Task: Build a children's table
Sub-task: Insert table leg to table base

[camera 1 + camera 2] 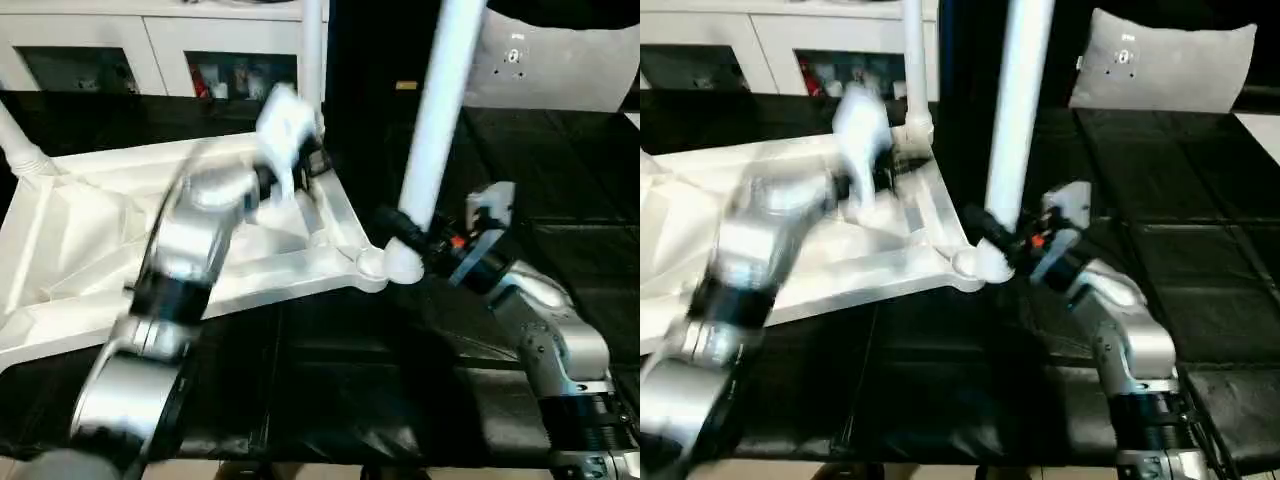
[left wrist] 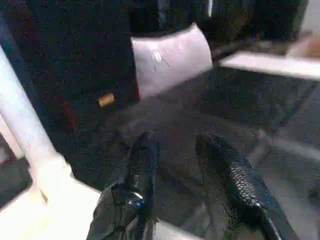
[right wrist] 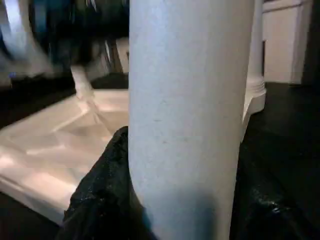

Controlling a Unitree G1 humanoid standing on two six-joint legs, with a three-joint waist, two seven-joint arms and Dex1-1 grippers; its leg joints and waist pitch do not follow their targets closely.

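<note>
While the children's table lies upside down at left-centre of the frame, ribbed underside up, its near-corner leg stands almost vertical, long axis running up out of the top edge. Right gripper clamps that leg's base. Left gripper hangs parted, holding nothing, over the tabletop.

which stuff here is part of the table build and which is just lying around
Job:
- table top, upside down
- leg held by the right gripper at the near corner socket
- far leg, standing in its socket
- left gripper, holding nothing

Lying about:
- grey cushion
- white cabinets
</note>
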